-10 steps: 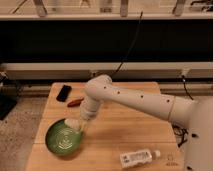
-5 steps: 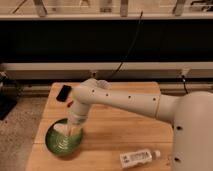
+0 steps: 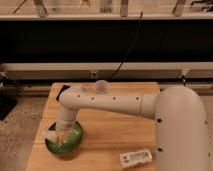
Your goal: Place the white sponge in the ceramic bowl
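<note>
The green ceramic bowl (image 3: 70,144) sits at the front left of the wooden table (image 3: 115,132). My white arm reaches across from the right and bends down over the bowl. My gripper (image 3: 58,135) hangs over the bowl's left part, just above its inside. It is shut on the white sponge (image 3: 50,135), an off-white block that sticks out to the left over the bowl's rim. The arm hides part of the bowl's far side.
A small translucent cup (image 3: 102,86) stands at the table's back edge. A white labelled bottle (image 3: 136,158) lies at the front right. A dark object (image 3: 62,90) lies at the back left, partly behind the arm. The table's left edge runs close to the bowl.
My arm has swung left and down, carrying the sponge from the bowl's upper right side to its left part and lower over it.
</note>
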`<state>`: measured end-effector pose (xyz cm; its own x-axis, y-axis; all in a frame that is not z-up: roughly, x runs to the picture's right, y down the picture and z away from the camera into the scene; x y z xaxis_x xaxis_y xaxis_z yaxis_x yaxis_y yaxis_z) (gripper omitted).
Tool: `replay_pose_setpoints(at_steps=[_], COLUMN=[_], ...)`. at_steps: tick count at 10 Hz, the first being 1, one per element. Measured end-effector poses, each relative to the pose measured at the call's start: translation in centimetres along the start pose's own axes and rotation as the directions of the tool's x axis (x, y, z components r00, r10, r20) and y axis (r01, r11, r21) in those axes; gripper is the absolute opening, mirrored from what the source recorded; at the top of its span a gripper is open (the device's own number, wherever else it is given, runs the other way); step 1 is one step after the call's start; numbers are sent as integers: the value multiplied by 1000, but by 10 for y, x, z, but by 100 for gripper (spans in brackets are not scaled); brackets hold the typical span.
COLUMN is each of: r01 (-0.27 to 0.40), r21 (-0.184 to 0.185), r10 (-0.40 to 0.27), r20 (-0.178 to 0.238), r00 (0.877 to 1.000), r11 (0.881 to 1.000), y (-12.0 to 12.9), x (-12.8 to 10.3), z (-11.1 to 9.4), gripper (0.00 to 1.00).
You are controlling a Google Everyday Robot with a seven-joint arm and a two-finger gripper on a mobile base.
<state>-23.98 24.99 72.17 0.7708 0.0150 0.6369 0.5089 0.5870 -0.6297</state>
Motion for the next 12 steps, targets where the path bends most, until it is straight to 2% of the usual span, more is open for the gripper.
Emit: replay_pose_setpoints(at_steps=[1, 2, 3, 5, 8, 10, 12], r01=[-4, -14, -24, -38, -59, -76, -90], r21=[-5, -8, -8, -6, 6, 13, 18], r10=[4, 13, 24, 38, 59, 77, 91], r20=[-5, -13, -24, -41, -68, -86, -101], r00=[1000, 1000, 999, 998, 996, 993, 991], r11=[1000, 1000, 1000, 999, 998, 997, 996], y=[-3, -7, -11, -15, -16, -13, -11], x=[-1, 1, 0, 4, 22, 37, 43], z=[7, 13, 16, 18, 13, 7, 1], gripper=[2, 10, 22, 40, 71, 80, 80])
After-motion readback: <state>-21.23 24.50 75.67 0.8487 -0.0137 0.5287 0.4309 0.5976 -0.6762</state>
